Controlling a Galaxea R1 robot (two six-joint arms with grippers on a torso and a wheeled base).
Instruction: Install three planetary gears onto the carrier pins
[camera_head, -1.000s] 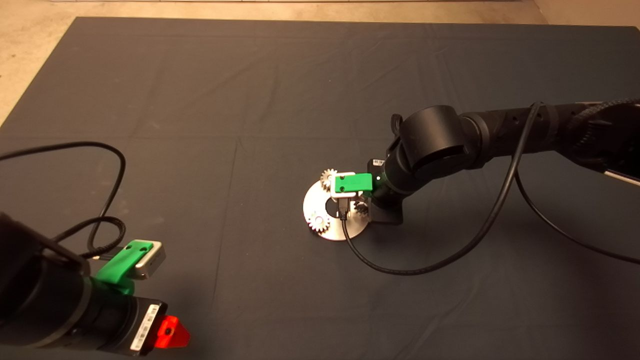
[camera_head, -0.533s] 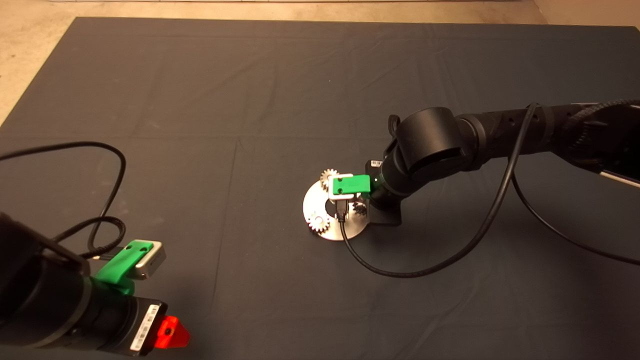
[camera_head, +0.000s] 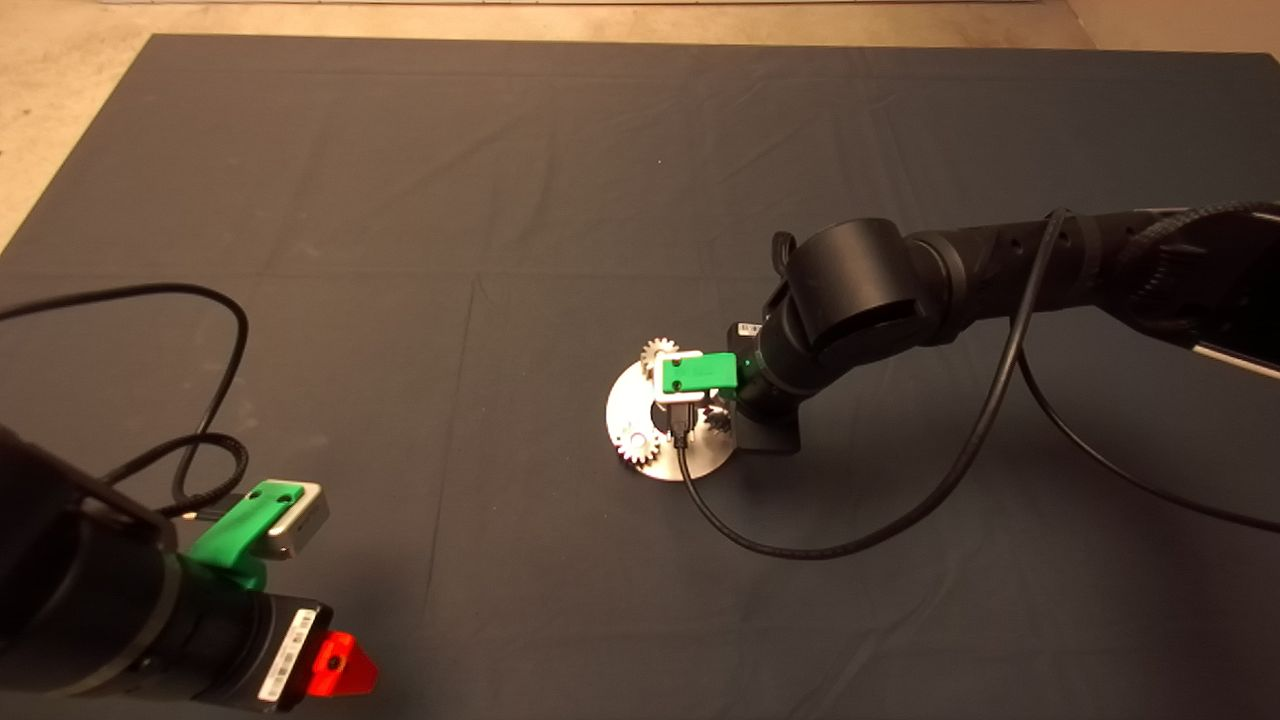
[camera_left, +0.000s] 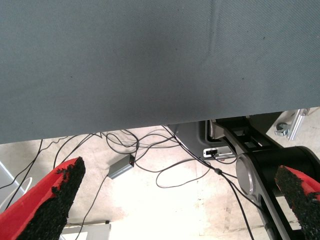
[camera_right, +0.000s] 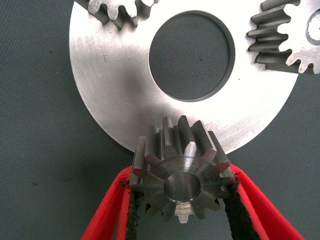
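My right gripper (camera_right: 183, 176) is shut on a small silvery planetary gear (camera_right: 182, 182), one red finger on each side of its teeth. The gear hangs over the near rim of the shiny ring-shaped disc (camera_right: 115, 85). Two more gears (camera_right: 120, 9) (camera_right: 285, 35) sit on the disc on either side of its centre hole. The carrier pins are hidden under the gears. In the head view the disc (camera_head: 625, 405) lies mid-mat with the held gear (camera_head: 718, 418) at its right edge under the right wrist. My left gripper (camera_left: 175, 200) is parked open at the lower left.
The right wrist camera's black cable (camera_head: 800, 540) loops across the mat in front of the disc. Another cable (camera_head: 215, 350) curls at the left. In the left wrist view, the floor beyond the mat edge holds loose cables (camera_left: 165, 165) and a black stand (camera_left: 260, 165).
The right arm has crept slightly to the left over the disc, carrying the gear with it. The left arm has not moved.
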